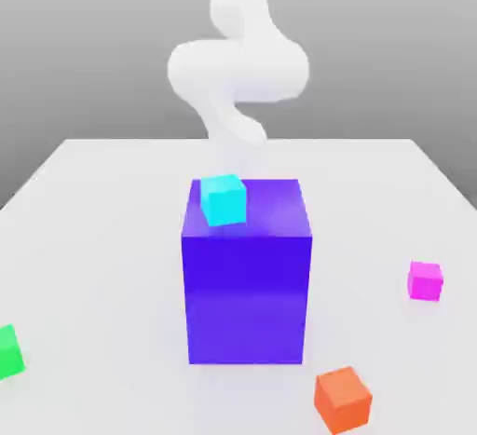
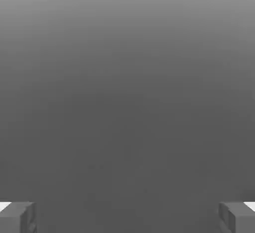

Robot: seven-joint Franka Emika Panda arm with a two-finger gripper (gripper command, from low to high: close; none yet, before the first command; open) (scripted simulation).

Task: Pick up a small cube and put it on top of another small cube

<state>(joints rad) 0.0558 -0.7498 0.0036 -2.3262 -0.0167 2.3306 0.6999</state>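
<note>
The small magenta cube (image 1: 426, 280) rests on the white table (image 1: 102, 237) at the exterior view's right. The small green cube (image 1: 9, 351) sits at the exterior view's left edge, partly cut off. Behind the big block, the white arm (image 1: 238, 65) rises at the table's far side. In the hand view my gripper (image 2: 127, 217) is open, its two grey fingertips (image 2: 18, 217) far apart with nothing between them, facing plain grey background.
A tall blue-violet block (image 1: 246, 275) stands in the middle of the table with a cyan small cube (image 1: 224, 199) on its top. An orange small cube (image 1: 342, 399) lies near the front edge, toward the exterior view's right.
</note>
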